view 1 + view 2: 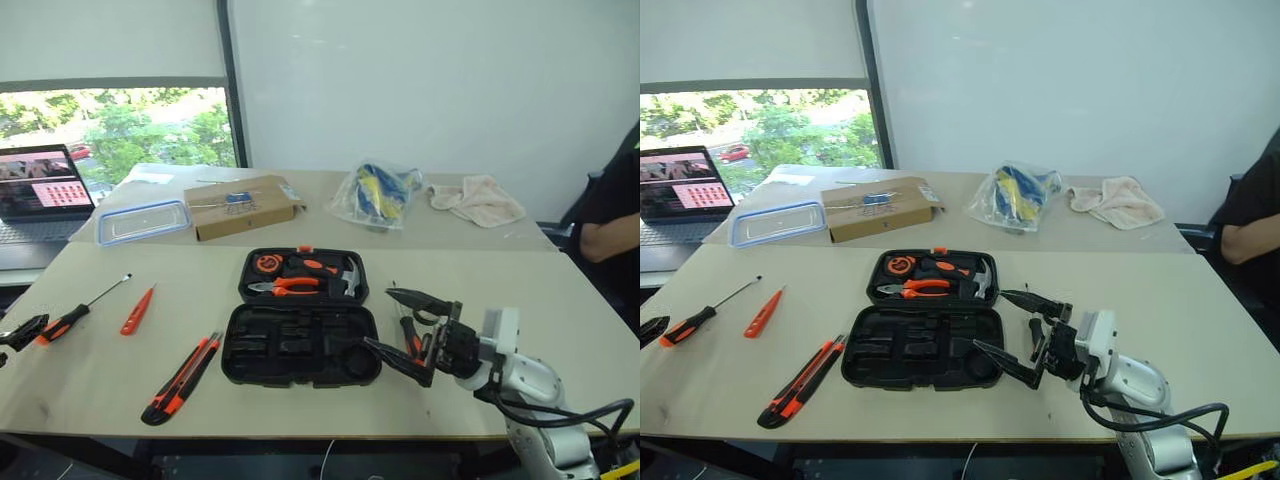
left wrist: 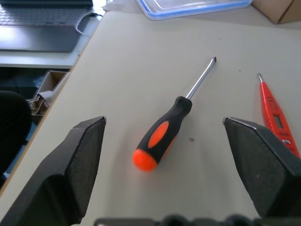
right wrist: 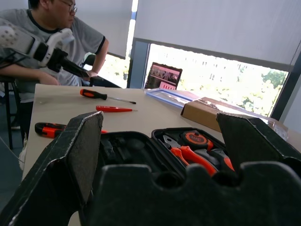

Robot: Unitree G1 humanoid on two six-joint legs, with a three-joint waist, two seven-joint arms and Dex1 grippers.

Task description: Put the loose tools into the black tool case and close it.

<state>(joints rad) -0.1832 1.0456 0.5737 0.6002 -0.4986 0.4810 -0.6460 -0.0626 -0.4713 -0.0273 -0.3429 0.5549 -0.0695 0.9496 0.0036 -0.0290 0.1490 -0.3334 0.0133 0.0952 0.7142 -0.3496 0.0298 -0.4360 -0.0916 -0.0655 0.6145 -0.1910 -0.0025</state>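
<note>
The black tool case (image 1: 300, 345) lies open mid-table, with pliers, a hammer and a tape measure in its far half (image 1: 303, 275). To its left lie a utility knife (image 1: 182, 377), a red voltage tester (image 1: 137, 310) and a black-and-orange screwdriver (image 1: 75, 315). My left gripper (image 2: 163, 123) is open just above and behind that screwdriver's handle (image 2: 162, 136), one finger on either side. My right gripper (image 1: 378, 318) hangs open over the case's right edge, holding nothing. Another orange-and-black tool (image 1: 409, 336) lies on the table behind its fingers, partly hidden.
On the far table stand a cardboard box (image 1: 243, 205), a clear blue-rimmed container (image 1: 142, 220), a plastic bag (image 1: 377, 195) and a cloth (image 1: 478, 198). A laptop (image 1: 40, 190) sits at far left. A person (image 1: 610, 220) sits at the right edge.
</note>
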